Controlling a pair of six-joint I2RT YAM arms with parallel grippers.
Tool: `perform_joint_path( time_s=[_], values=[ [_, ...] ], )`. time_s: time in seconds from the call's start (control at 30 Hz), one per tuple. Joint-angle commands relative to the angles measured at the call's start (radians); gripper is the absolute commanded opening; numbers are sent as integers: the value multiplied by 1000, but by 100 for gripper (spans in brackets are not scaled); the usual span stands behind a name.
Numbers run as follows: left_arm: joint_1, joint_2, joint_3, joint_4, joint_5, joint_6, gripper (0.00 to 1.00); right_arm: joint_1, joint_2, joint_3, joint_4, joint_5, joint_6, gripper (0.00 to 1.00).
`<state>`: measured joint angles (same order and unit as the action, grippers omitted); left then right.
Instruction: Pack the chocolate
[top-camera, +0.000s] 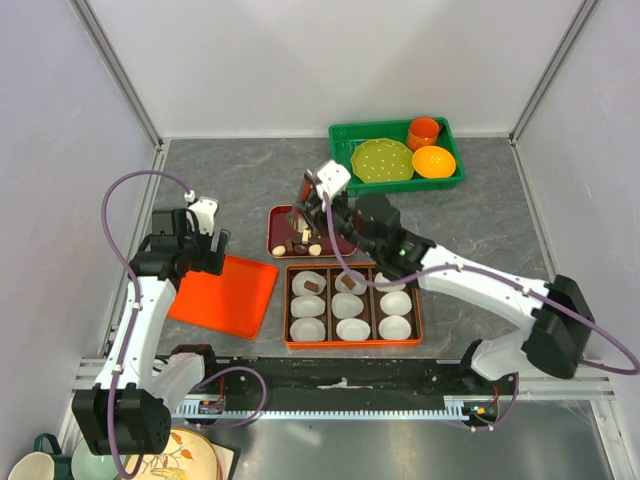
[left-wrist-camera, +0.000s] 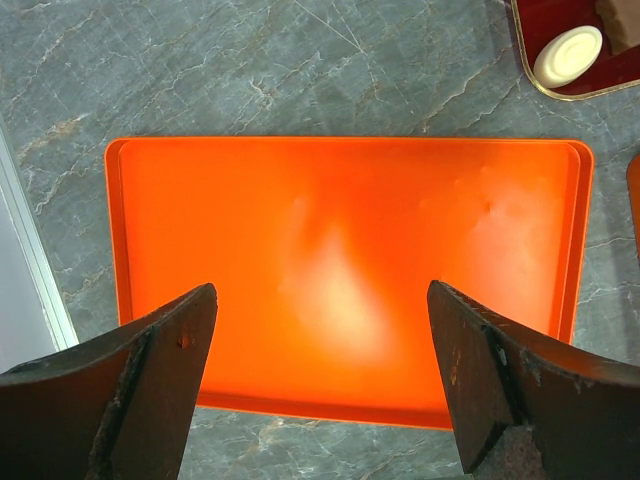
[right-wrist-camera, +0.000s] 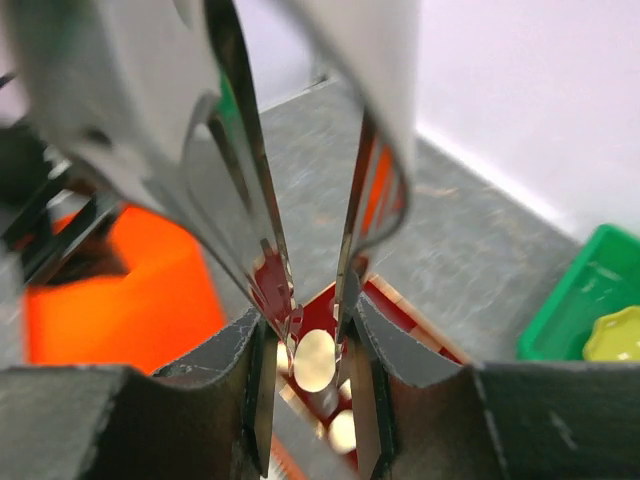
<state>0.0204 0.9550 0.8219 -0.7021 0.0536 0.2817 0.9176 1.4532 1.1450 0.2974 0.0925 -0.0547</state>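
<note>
My right gripper (top-camera: 318, 205) is shut on metal tongs (right-wrist-camera: 262, 230). The tong tips pinch a cream-white oval chocolate (right-wrist-camera: 315, 360) just above the dark red tray (top-camera: 283, 215). More brown and cream chocolates (top-camera: 303, 244) lie in that tray. The orange box (top-camera: 352, 343) holds white paper cups; far-row cups hold brown cubes (top-camera: 312, 287). My left gripper (top-camera: 205, 245) is open and empty, hovering over the flat orange lid (left-wrist-camera: 350, 200). A cream oval (left-wrist-camera: 568, 55) on the tray corner shows in the left wrist view.
A green basket (top-camera: 340, 140) at the back right holds a yellow-green plate (top-camera: 381, 160), an orange cup (top-camera: 424, 131) and an orange bowl (top-camera: 433, 161). The orange lid (top-camera: 225, 295) lies left of the box. Dishes (top-camera: 40, 465) sit at the near left corner.
</note>
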Motion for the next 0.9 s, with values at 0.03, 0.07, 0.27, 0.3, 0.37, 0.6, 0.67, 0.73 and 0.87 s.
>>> perform_joint_path(
  time_s=[0.03, 0.07, 0.27, 0.3, 0.37, 0.6, 0.67, 0.73, 0.87],
  values=[
    [4, -4, 43, 7, 3, 28, 93, 98, -140, -157, -44, 47, 36, 26],
    [4, -4, 45, 6, 5, 28, 93, 102, -158, -175, -44, 56, 53, 25],
    [4, -7, 45, 1, 2, 28, 93, 104, -237, -232, -87, 57, 81, 25],
    [4, -10, 42, 0, 2, 28, 93, 104, -240, -237, -96, 46, 93, 25],
    [6, -15, 43, -2, 5, 25, 93, 110, -246, -249, -103, 32, 105, 24],
    [4, -22, 34, -5, -1, 34, 93, 115, -307, -301, -125, 128, 127, 23],
    [4, -22, 34, -7, -4, 37, 93, 115, -339, -312, -144, 182, 124, 22],
    [4, -22, 34, -5, -3, 37, 93, 113, -375, -326, -181, 263, 128, 22],
    [4, -19, 34, -4, 3, 33, 93, 109, -435, -352, -280, 381, 159, 22]
  ],
)
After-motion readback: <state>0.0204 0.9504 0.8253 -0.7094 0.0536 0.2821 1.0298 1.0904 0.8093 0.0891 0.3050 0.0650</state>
